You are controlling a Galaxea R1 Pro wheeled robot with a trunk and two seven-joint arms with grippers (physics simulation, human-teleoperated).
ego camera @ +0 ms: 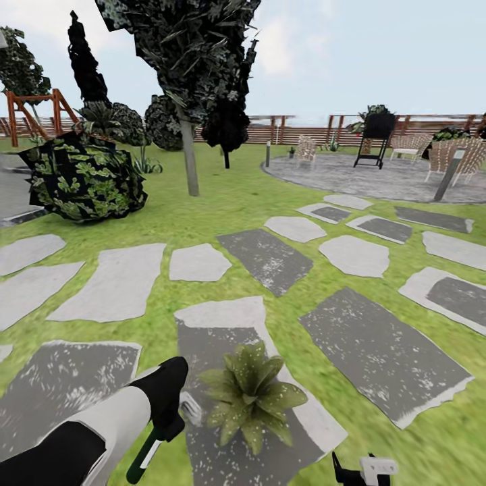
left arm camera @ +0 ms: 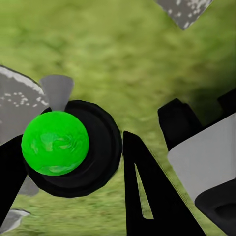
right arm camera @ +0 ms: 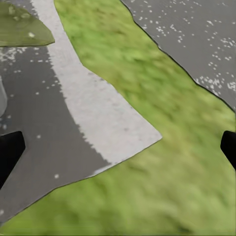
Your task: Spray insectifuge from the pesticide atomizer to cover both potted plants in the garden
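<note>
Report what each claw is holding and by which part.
Left claw grips what looks like the black round-bodied pesticide atomizer, fingers either side of its body. Right claw is open and empty.

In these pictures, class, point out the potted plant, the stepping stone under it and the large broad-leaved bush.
potted plant (ego camera: 251, 395), head view, centre of its rosette.
stepping stone (ego camera: 223, 317), head view, pale upper edge.
broad-leaved bush (ego camera: 84, 179), head view, middle of its foliage.

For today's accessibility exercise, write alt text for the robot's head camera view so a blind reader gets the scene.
A small potted plant with pointed green leaves sits on a grey stepping stone just ahead of the robot, beside its white-and-black left arm. More stepping stones cross the green lawn toward a round grey paved patio with chairs, backed by trees and a brown slatted wooden fence.
</note>
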